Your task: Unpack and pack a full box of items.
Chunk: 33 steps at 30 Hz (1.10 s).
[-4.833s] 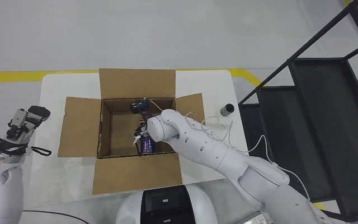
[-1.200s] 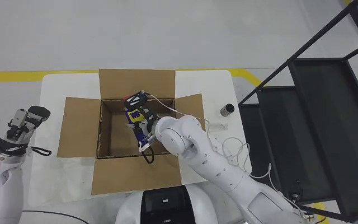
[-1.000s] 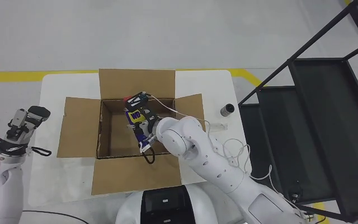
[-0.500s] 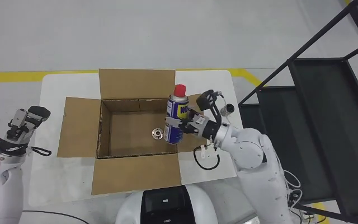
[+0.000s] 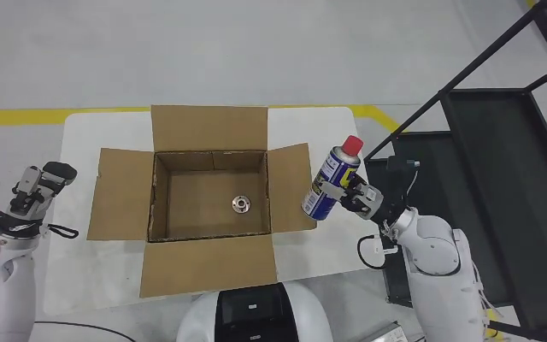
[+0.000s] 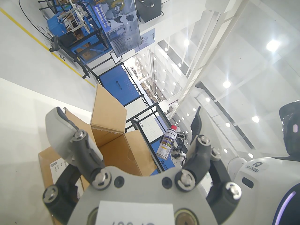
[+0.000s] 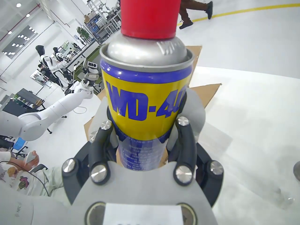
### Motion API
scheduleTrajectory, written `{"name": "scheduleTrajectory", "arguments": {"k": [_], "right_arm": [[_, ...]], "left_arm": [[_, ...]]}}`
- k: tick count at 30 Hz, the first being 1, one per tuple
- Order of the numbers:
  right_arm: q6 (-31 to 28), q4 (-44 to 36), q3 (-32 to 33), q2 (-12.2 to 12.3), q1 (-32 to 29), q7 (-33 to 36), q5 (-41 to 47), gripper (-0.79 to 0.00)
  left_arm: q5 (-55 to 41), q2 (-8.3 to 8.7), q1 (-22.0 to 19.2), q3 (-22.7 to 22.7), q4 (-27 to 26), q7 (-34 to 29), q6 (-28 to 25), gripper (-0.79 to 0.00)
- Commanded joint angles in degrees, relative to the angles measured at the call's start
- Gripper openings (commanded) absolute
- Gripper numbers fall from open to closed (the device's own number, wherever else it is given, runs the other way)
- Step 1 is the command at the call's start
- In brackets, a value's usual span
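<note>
An open cardboard box (image 5: 210,128) stands in the middle of the white table (image 5: 102,128), flaps spread. On its floor lies one small round metal part (image 5: 242,203). My right gripper (image 5: 349,191) is shut on a blue-and-yellow spray can (image 5: 332,178) with a red cap, held tilted in the air above the table just right of the box's right flap. The right wrist view shows the can (image 7: 145,87) clamped between the fingers (image 7: 194,111). My left gripper (image 5: 38,184) hangs open off the table's left edge, nothing between its fingers (image 6: 61,127); the box (image 6: 110,129) and the can (image 6: 166,141) lie beyond it.
A black metal stair frame (image 5: 466,128) rises close to the table's right side, next to my right arm. A yellow floor line (image 5: 77,114) runs behind the table. Bare table top lies left of the box; right of it, by the can, stands a small dark cylinder.
My right gripper has lifted the spray can out of the box, turned it and carried it right past the right flap. The metal part is now uncovered. The left arm has not moved.
</note>
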Motion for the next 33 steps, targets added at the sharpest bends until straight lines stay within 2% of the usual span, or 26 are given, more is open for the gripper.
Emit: {"name": "scheduleTrajectory", "arguments": {"k": [1, 10, 13, 16, 20, 24, 27, 33], "right_arm": [[0.1, -0.01, 0.01, 0.0, 0.0, -0.02, -0.02, -0.785], [0.1, -0.01, 0.01, 0.0, 0.0, -0.02, -0.02, -0.785], [2.82, 0.7, 0.43, -0.07, 0.91, -4.93, -0.4, -0.785], [2.07, 3.13, 1.5, 0.12, 1.58, -8.54, -1.95, -0.785], [0.05, 9.09, 3.67, 0.12, 1.85, -17.39, -1.86, -0.785], [-2.58, 14.22, 5.34, -0.02, 1.0, -26.73, -7.8, -0.785], [-2.97, 18.11, 5.72, -0.19, 0.55, -33.84, -15.19, -0.785], [0.36, 26.22, 4.54, -0.49, 1.46, -49.4, -33.28, -0.785]], "left_arm": [[0.0, 0.0, 0.0, 0.0, 0.0, 0.0, 0.0, 0.0], [0.0, 0.0, 0.0, 0.0, 0.0, 0.0, 0.0, 0.0], [0.0, 0.0, 0.0, 0.0, 0.0, 0.0, 0.0, 0.0], [0.0, 0.0, 0.0, 0.0, 0.0, 0.0, 0.0, 0.0], [0.0, 0.0, 0.0, 0.0, 0.0, 0.0, 0.0, 0.0], [0.0, 0.0, 0.0, 0.0, 0.0, 0.0, 0.0, 0.0], [0.0, 0.0, 0.0, 0.0, 0.0, 0.0, 0.0, 0.0], [0.0, 0.0, 0.0, 0.0, 0.0, 0.0, 0.0, 0.0]]}}
